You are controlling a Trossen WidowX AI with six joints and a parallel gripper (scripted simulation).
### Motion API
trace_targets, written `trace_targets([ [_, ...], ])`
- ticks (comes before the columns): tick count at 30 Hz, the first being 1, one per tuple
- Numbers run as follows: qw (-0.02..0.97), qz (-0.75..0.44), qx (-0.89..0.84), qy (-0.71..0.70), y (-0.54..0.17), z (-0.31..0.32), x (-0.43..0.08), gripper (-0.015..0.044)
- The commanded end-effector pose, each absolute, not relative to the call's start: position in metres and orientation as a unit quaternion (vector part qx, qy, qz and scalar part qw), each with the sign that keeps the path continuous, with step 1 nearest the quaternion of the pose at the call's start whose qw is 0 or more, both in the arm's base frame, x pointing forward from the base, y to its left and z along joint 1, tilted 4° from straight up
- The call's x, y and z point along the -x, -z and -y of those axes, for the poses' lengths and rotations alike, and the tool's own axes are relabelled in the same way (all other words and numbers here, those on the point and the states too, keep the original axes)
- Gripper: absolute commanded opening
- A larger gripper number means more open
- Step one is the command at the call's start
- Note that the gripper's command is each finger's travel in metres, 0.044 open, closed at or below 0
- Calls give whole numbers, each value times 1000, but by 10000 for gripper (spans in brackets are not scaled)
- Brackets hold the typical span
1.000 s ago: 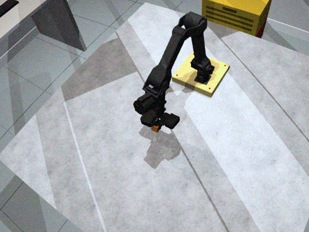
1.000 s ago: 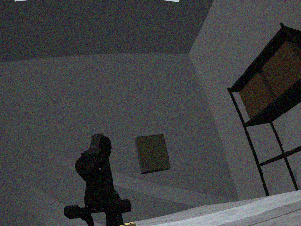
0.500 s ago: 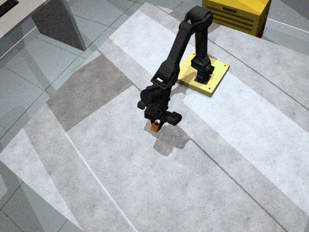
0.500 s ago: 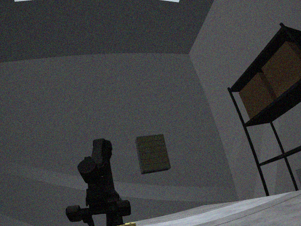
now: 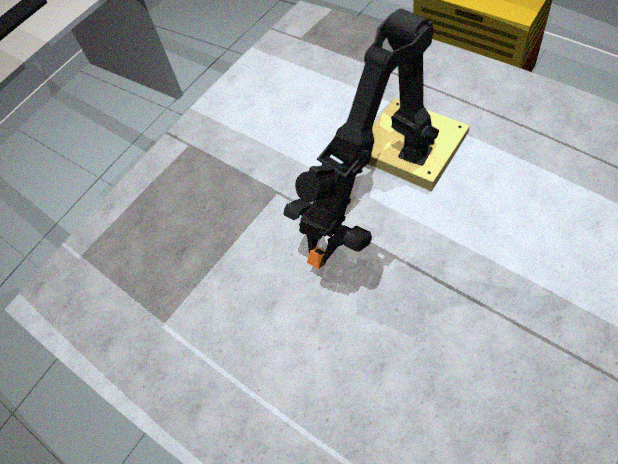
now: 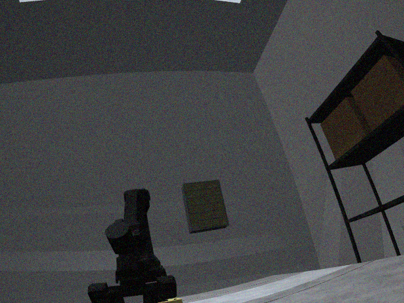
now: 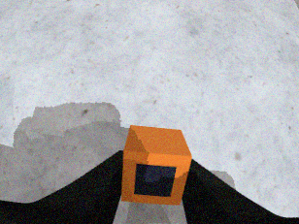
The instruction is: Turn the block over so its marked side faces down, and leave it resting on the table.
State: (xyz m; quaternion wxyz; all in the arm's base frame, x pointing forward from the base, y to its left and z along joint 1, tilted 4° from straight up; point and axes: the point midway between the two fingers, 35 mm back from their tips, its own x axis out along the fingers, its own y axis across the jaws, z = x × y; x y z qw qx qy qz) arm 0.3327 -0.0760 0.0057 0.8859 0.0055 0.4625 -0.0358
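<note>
The orange block [image 5: 315, 258] [image 7: 162, 141] is between the fingertips of my gripper [image 5: 318, 255] [image 7: 155, 179], which is shut on it from two opposite sides. The block's marked side, with a dark square [image 7: 154, 180] [image 5: 319, 251], faces up and back toward the wrist camera. The block is low over the table [image 5: 280, 320] [image 7: 233, 62]; I cannot tell whether it touches it. In the exterior view, the arm [image 6: 135, 241] shows, but the fingertips and the block do not.
The arm's yellow base plate [image 5: 450, 137] lies behind the gripper. A yellow cabinet [image 5: 475, 30] stands beyond the table's back edge. A dark shelf rack [image 6: 338, 196] stands at the right in the exterior view. The gripper's shadow [image 5: 352, 275] falls beside the block.
</note>
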Motion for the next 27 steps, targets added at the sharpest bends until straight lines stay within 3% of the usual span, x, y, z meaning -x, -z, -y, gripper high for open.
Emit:
trace_targets([
  [1, 898, -439, -5, 33, 1, 76, -334, 0],
  [27, 959, -282, 0, 38, 9, 74, -317, 0],
])
